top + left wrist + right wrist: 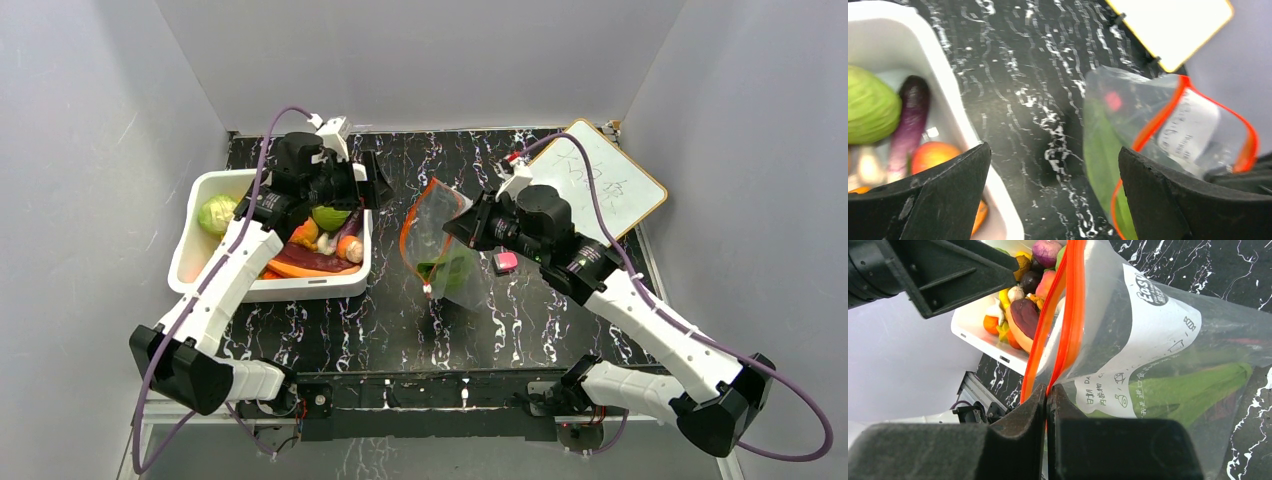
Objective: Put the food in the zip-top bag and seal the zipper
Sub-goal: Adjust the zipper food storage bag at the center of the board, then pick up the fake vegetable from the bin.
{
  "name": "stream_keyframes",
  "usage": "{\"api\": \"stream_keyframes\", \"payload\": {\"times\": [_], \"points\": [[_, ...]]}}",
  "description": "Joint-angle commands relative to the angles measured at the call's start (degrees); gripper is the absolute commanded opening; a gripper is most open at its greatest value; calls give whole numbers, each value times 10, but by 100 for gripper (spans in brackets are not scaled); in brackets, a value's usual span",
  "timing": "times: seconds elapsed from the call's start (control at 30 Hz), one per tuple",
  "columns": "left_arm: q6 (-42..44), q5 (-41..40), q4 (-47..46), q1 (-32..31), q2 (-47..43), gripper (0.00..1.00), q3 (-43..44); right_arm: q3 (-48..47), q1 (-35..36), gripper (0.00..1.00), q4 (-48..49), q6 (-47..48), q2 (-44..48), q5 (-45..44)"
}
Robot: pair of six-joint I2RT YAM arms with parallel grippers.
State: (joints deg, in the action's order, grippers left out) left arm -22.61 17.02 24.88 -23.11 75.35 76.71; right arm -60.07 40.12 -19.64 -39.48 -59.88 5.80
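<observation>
We pinch the crinkly zip-top bag [445,235] beside the white bin [310,288]
Our right hand [1047,400] squeezes its smooth orange zipper [1068,315]; our left hand [1053,165] gapes wide above the bin's edge, near round toy food [318,258].

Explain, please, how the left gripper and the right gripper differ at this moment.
The left gripper is open and empty; the right gripper is shut on the zip-top bag at its zipper. The left gripper hangs at the edge of the white bin; the right gripper holds the bag apart from the bin. Both are black.
</observation>
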Motion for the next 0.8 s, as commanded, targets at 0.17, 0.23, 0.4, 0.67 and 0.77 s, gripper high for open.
{"api": "stream_keyframes", "payload": {"times": [0.17, 0.23, 0.4, 0.67, 0.77], "points": [[80, -188, 54, 27, -12, 88, 2, -2, 0, 0, 40, 23, 37, 0], [85, -198, 35, 39, -18, 86, -19, -4, 0, 0, 37, 24, 40, 1], [89, -206, 2, 91, -9, 79, -54, -3, -1, 0, 34, 28, 41, 4], [102, -203, -46, 119, 52, 84, -76, -10, 0, 0, 37, 27, 38, 13], [93, -218, -54, 125, 82, 92, -78, -14, 0, 0, 36, 28, 34, 15]]}}
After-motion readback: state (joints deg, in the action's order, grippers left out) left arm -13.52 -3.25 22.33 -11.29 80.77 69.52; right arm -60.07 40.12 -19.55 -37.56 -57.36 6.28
